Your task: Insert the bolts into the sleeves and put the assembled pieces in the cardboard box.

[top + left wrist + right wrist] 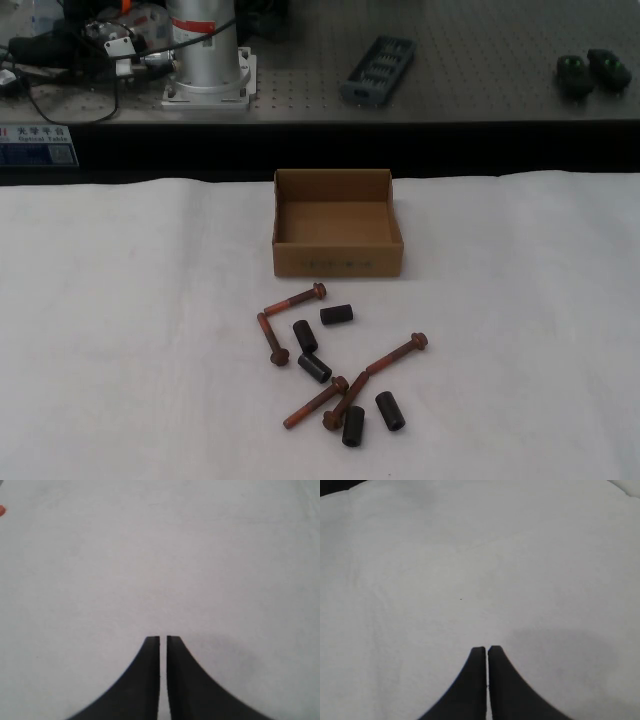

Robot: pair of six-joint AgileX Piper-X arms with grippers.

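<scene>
High view: brown cardboard box (338, 262); five rusty steel bolts (397, 354) and five black cylindrical sleeves (336, 315) loose on white cloth (120, 330) just before it. Our left gripper (163, 639), right gripper (487, 650): clenched, holding nothing. We judge assembly unstarted; next we must open over a bolt.
</scene>
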